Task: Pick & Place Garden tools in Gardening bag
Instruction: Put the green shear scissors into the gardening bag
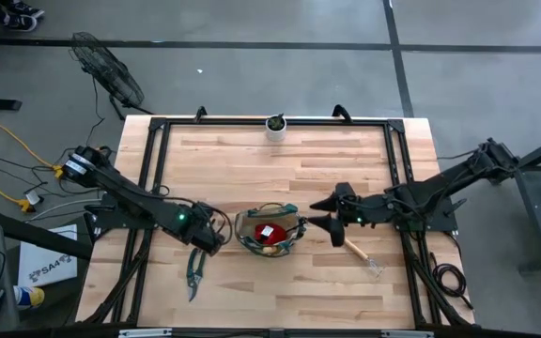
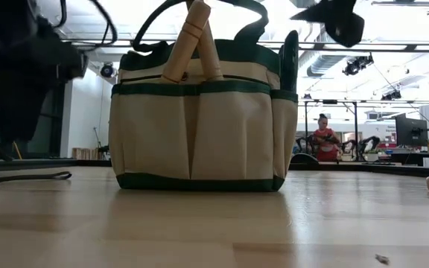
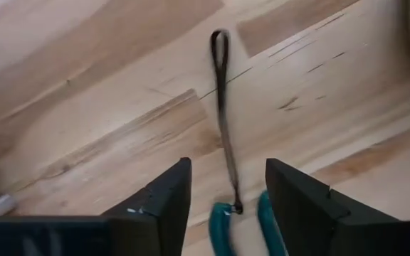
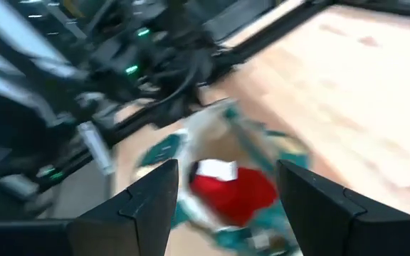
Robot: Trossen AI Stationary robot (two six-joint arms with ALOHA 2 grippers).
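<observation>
The tan gardening bag (image 1: 269, 233) with green trim stands mid-table on its flat bottom. It holds a red item (image 4: 230, 188), and wooden tool handles (image 2: 192, 41) stick out of its top. Pruning shears (image 1: 193, 272) with green handles (image 3: 240, 227) and a dark strap loop (image 3: 223, 107) lie left of the bag. My left gripper (image 1: 207, 242) is open above the shears' handle ends, one finger on either side (image 3: 226, 171), touching nothing. My right gripper (image 1: 319, 214) is open and empty just right of the bag, facing it (image 4: 226, 171). A wooden-handled pronged tool (image 1: 360, 255) lies on the table near it.
A small white pot with a green plant (image 1: 276, 125) stands at the table's far edge. Black frame rails (image 1: 158, 169) run along the table's left and right sides. A person (image 2: 322, 138) sits in the room far behind the table.
</observation>
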